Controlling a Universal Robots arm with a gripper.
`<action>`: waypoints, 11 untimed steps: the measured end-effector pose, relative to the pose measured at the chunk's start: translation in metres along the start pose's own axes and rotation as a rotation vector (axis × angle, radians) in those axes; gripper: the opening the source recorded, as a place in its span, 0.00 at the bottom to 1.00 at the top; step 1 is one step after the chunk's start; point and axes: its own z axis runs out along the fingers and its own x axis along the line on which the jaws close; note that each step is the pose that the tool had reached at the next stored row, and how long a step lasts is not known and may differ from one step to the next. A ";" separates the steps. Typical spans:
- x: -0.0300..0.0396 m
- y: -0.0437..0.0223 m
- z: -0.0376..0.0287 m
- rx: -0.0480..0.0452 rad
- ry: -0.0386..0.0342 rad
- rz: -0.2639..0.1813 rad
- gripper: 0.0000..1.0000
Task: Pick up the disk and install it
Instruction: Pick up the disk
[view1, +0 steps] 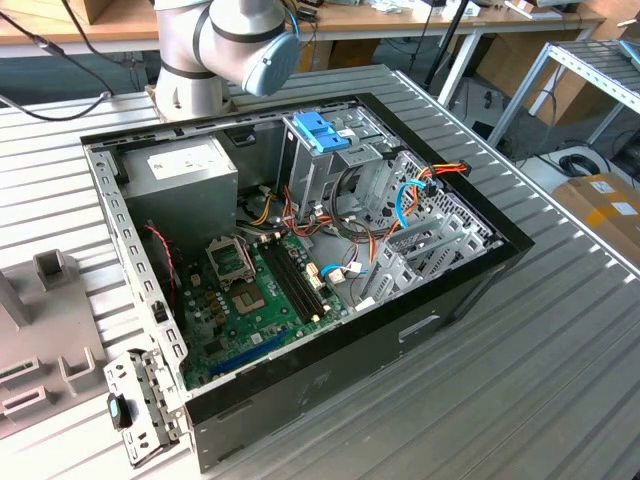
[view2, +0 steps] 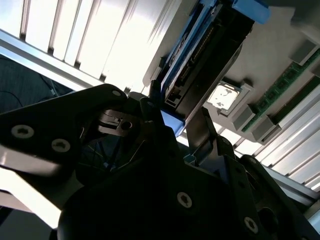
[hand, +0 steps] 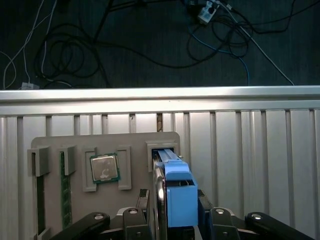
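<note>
Claw (hand: 172, 199) part open around blue-railed disk (hand: 176, 175)

No text, number or sign can be read on any item. White label (view1: 185, 160) on the grey power-supply box (view1: 190, 200), at 10 o'clock inside the open computer case (view1: 400, 330) in the exterior view: print too fine to read; pale stickers (view1: 622, 208) on a cardboard box (view1: 590, 215) at 3 o'clock of the case: likewise illegible. The disk (hand: 177, 195), edge-on in the first wrist view, and the processor chip (hand: 104, 167) at its 9 o'clock: only faint marks on the chip's metal lid.
</note>
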 end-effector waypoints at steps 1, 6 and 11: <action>0.0000 -0.0001 0.0009 -0.0001 0.0000 0.000 0.48; 0.0003 -0.0003 0.0061 -0.0001 0.0001 0.000 0.48; 0.0005 -0.0003 0.0097 0.0000 0.0000 0.000 0.48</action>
